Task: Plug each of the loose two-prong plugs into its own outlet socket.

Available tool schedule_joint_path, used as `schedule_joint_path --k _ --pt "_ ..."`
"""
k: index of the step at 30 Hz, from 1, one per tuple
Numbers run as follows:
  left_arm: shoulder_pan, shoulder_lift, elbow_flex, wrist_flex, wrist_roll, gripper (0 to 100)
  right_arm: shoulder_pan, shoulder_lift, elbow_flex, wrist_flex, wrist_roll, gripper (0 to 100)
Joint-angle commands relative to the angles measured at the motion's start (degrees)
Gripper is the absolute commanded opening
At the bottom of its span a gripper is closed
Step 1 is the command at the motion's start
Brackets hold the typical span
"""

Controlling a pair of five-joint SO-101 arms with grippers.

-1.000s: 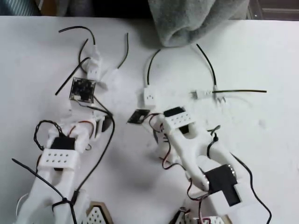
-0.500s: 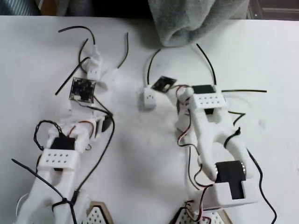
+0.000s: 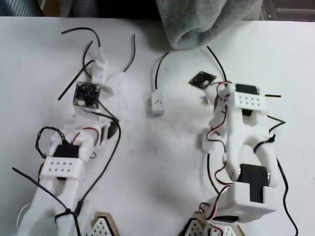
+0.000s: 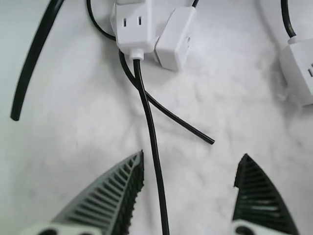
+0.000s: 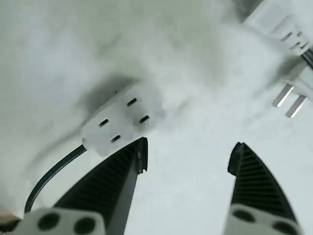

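**Approach to the first plug; nothing is plugged in yet.** The right gripper (image 5: 190, 143) has its fingers (image 5: 120, 178) wide apart and holds nothing; the bare surface (image 5: 195, 196) lies between them. Just off one fingertip, at centre left of the right wrist view, lies a white outlet socket (image 5: 122, 120), slots up, with its dark cable (image 5: 54, 171) trailing to the lower left. A loose two-prong plug (image 5: 283, 96) lies apart from it at the right edge, its prongs bare. Judged from this, the step in hand is reaching for that plug. The next move calls for centring the open fingers over the plug body, closing on it, and turning the prongs toward the socket slots.

The left gripper (image 4: 192, 154) is likewise spread and empty, with a black cable (image 4: 151, 147) running between its fingers (image 4: 120, 191). Beyond the tips, at the top of the left wrist view, a second outlet socket (image 4: 128, 22) touches a white block (image 4: 173, 36); whether that block is a plug cannot be told. In the high view the left arm (image 3: 59, 167) sits at lower left and the right arm (image 3: 241, 132) at right, with a socket (image 3: 157, 102) between them at upper centre.
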Motion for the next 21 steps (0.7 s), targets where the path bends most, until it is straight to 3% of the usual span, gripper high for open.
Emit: schedule_joint_path --k 1,9,16,21 --pt "1.19 -1.27 -0.18 -1.41 0.09 29 -3.47 -3.03 -5.98 7.52 -3.08 26.5" --pt "1.01 -1.27 -0.18 -1.41 0.09 29 -14.81 -4.00 -2.46 7.87 -19.69 26.5" --pt "1.19 -1.27 -0.18 -1.41 0.09 29 -11.12 -3.82 10.02 -5.85 -30.68 26.5" --pt "1.27 -1.27 -0.18 -1.41 0.09 29 -9.98 -3.74 16.35 -12.26 -32.62 26.5"
